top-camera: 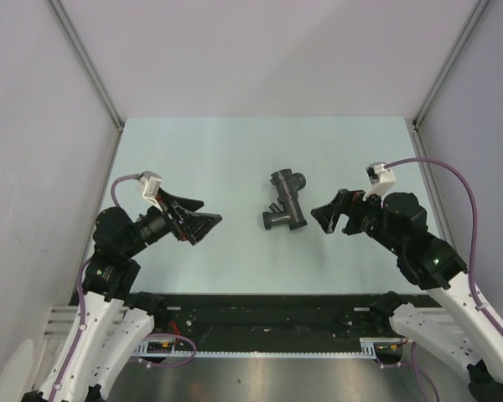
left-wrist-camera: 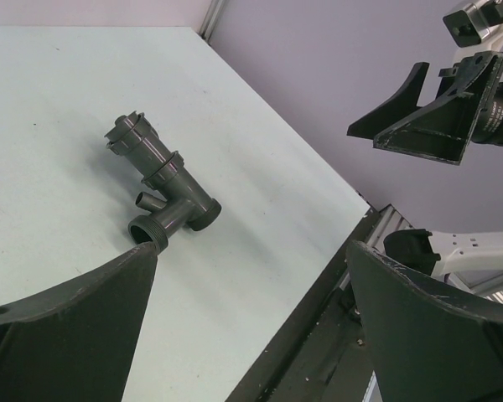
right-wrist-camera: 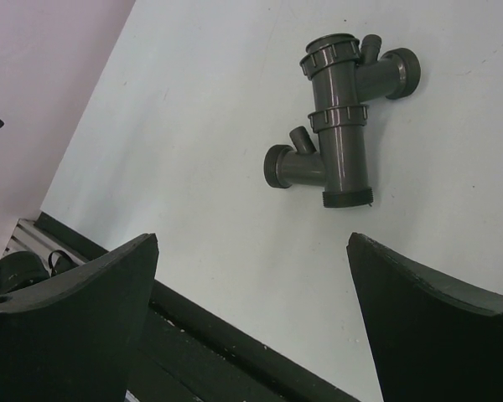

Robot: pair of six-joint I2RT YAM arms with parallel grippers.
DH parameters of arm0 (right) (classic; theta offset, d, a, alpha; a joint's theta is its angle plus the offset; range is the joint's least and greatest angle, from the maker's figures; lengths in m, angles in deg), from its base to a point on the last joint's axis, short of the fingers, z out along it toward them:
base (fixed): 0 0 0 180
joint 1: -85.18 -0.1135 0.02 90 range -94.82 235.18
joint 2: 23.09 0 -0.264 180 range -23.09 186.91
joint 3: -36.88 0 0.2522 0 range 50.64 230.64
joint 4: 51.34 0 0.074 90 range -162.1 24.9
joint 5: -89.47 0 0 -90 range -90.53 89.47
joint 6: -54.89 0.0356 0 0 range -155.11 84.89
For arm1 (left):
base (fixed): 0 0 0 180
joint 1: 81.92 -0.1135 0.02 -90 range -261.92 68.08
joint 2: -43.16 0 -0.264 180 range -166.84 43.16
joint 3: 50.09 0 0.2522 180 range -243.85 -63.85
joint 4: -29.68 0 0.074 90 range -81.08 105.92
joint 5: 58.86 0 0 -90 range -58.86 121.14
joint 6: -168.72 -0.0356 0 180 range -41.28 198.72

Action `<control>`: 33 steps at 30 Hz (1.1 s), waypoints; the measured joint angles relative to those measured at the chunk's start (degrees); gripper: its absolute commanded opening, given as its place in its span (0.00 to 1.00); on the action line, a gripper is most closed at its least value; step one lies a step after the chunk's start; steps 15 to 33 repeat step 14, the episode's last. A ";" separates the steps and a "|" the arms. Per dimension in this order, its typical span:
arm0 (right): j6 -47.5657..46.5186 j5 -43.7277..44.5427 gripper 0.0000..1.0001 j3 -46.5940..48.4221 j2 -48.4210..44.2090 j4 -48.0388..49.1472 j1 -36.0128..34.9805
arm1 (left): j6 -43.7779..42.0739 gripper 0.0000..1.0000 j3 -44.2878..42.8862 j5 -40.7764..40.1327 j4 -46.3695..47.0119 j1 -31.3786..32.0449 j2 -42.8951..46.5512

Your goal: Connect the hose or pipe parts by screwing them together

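The hose or pipe parts lie mid-table as one dark grey piece: a straight tube with ribbed collars and short side ports branching off. The same piece shows in the left wrist view and in the right wrist view. The two parts sit in line and meet at a collar. My left gripper hovers to its left, open and empty. My right gripper hovers just right of the piece, also open and empty. Neither gripper touches the pipes.
Grey walls with aluminium posts close in the pale table on three sides. A black rail runs along the near edge. Purple cables loop off both wrists.
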 measured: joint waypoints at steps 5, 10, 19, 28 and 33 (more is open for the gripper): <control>-0.17 0.11 1.00 0.00 -1.16 0.57 0.07 | 0.02 1.00 0.15 0.04 0.20 0.00 -0.02; -1.68 2.14 1.00 0.02 -2.82 0.81 0.42 | 0.02 1.00 0.39 0.07 0.44 0.00 0.00; -2.49 2.67 1.00 0.15 -3.13 0.85 0.55 | 0.02 1.00 0.39 0.13 0.46 0.00 0.04; -2.49 2.67 1.00 0.15 -3.13 0.85 0.55 | 0.02 1.00 0.39 0.13 0.46 0.00 0.04; -2.49 2.67 1.00 0.15 -3.13 0.85 0.55 | 0.02 1.00 0.39 0.13 0.46 0.00 0.04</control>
